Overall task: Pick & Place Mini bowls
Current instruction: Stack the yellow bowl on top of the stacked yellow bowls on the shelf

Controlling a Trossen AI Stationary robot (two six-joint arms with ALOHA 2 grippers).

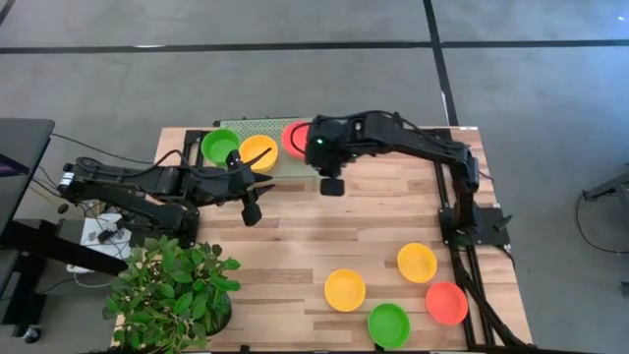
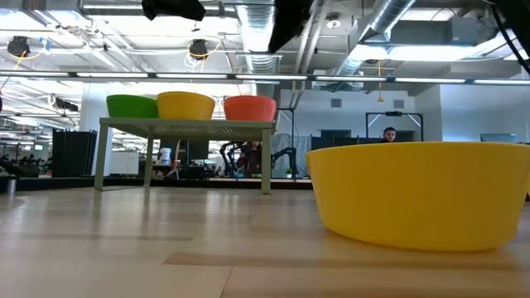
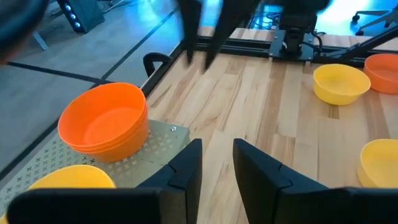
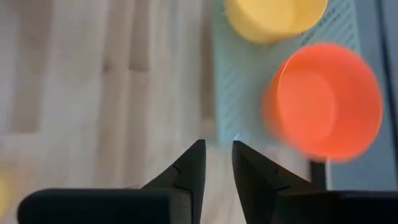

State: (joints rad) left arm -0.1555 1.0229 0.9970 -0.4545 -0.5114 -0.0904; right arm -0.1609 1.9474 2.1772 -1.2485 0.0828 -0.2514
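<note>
Mini bowls sit upright on the pale green mesh rack (image 1: 246, 128) at the table's far edge: green (image 1: 220, 146), yellow (image 1: 258, 150) and a nested red-orange (image 1: 295, 139) stack. They also show in the low view as green (image 2: 132, 106), yellow (image 2: 185, 105) and red-orange (image 2: 249, 108). Four more rest on the table near its near right corner: yellow (image 1: 345, 289), yellow (image 1: 417, 262), red-orange (image 1: 446, 302) and green (image 1: 388, 324). My right gripper (image 1: 331, 184) hovers just beside the rack's red-orange bowls (image 4: 326, 99), part open and empty. My left gripper (image 1: 251, 211) is part open over the wood near the rack.
A potted plant (image 1: 172, 290) stands at the near left corner. The rack (image 2: 186, 128) is raised on legs. One yellow bowl (image 2: 414, 194) sits close to the low camera. Bare wood lies between the rack and the near bowls. People and desks show in the room behind.
</note>
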